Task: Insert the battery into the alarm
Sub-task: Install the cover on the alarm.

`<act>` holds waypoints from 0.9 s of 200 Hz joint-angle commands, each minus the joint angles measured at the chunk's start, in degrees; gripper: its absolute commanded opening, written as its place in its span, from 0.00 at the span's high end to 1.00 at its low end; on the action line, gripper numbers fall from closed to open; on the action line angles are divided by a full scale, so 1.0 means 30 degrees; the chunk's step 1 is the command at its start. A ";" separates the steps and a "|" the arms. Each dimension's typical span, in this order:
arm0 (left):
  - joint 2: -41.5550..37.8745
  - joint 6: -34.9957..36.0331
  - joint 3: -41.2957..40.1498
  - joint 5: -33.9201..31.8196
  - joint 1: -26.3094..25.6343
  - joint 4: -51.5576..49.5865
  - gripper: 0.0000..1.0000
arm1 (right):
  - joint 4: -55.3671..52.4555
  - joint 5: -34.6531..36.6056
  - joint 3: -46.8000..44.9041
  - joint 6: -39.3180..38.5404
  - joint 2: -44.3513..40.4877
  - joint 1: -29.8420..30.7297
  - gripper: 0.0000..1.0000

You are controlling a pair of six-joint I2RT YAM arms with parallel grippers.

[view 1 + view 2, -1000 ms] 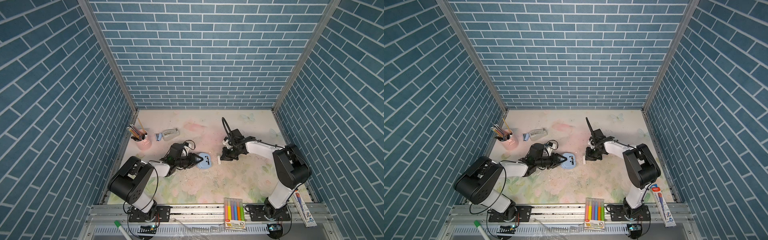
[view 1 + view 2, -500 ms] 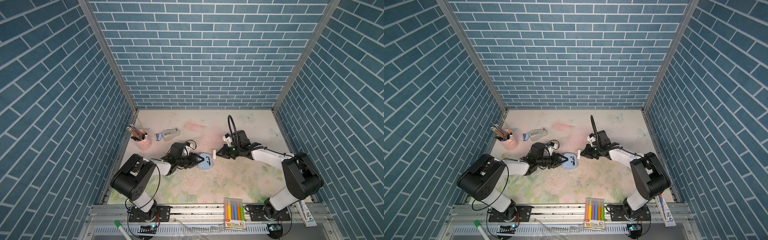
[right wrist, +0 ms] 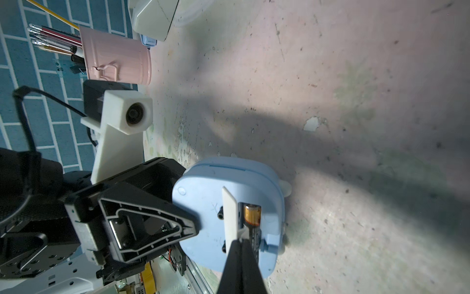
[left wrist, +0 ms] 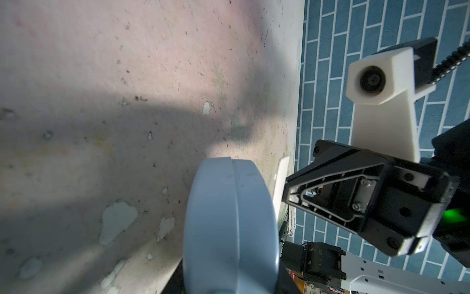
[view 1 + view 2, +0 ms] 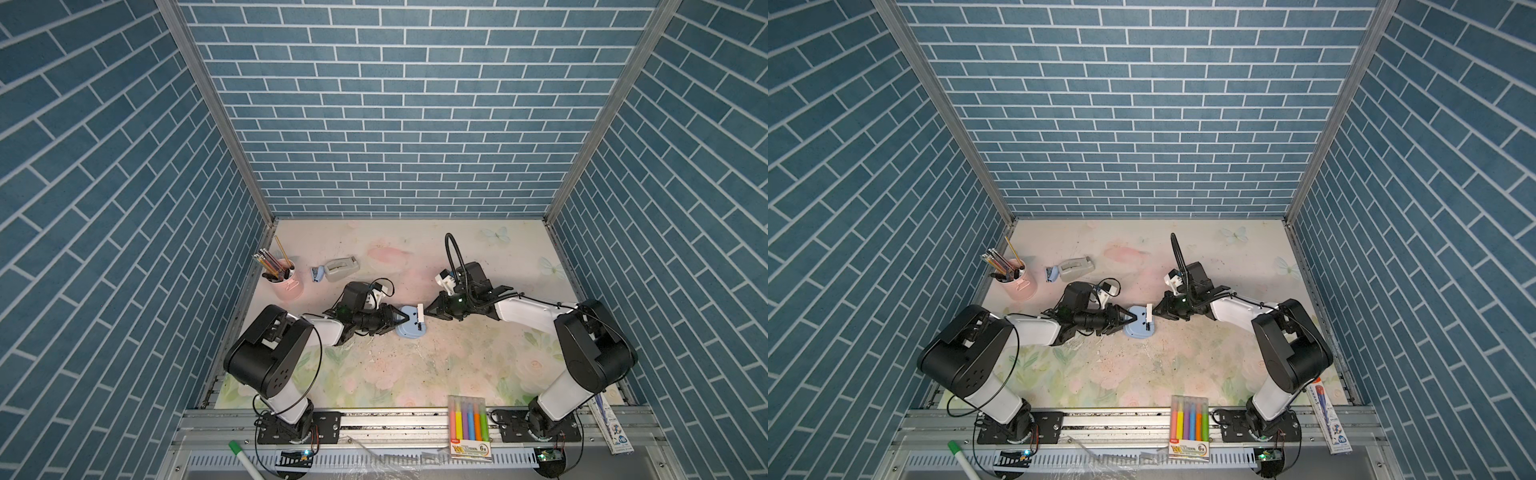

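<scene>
The light-blue alarm (image 5: 409,330) (image 5: 1139,330) is held face down above the mat, plain back up. My left gripper (image 5: 404,319) is shut on its edge, and the alarm (image 4: 229,229) fills the lower middle of the left wrist view. The battery (image 3: 251,216), black with a gold band, lies in the open compartment on the alarm's back (image 3: 203,216). My right gripper (image 3: 240,240) (image 5: 427,313) is shut on a thin white cover piece (image 3: 230,213) (image 5: 1149,313). That piece stands on edge on the alarm's back, right beside the battery.
A pink pencil cup (image 5: 286,282), a grey tape dispenser (image 5: 340,268) and a small blue clip (image 5: 316,274) stand at the back left. A highlighter pack (image 5: 469,424) lies on the front rail, a pen package (image 5: 606,419) at the right. Brick walls close three sides.
My right gripper has moved left with the white cover piece, from beside the alarm to its back. The left gripper and the alarm have stayed put.
</scene>
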 commanded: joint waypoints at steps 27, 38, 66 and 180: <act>0.0828 0.0775 -0.0132 -0.0627 0.0170 -0.1889 1.00 | -0.0299 -0.0259 -0.0465 0.0251 0.0029 0.0069 1.00; 0.0857 0.0775 -0.0139 -0.0592 0.0225 -0.1831 1.00 | -0.0381 -0.0140 -0.0523 0.0339 0.0060 0.0068 1.00; 0.0949 0.0711 -0.0161 -0.0534 0.0261 -0.1747 1.00 | -0.0310 -0.0283 -0.0546 0.0473 0.0309 0.0083 1.00; 0.1136 0.0718 -0.0074 -0.0446 0.0262 -0.1743 1.00 | -0.0352 -0.0827 -0.0245 0.0502 0.1228 0.0155 1.00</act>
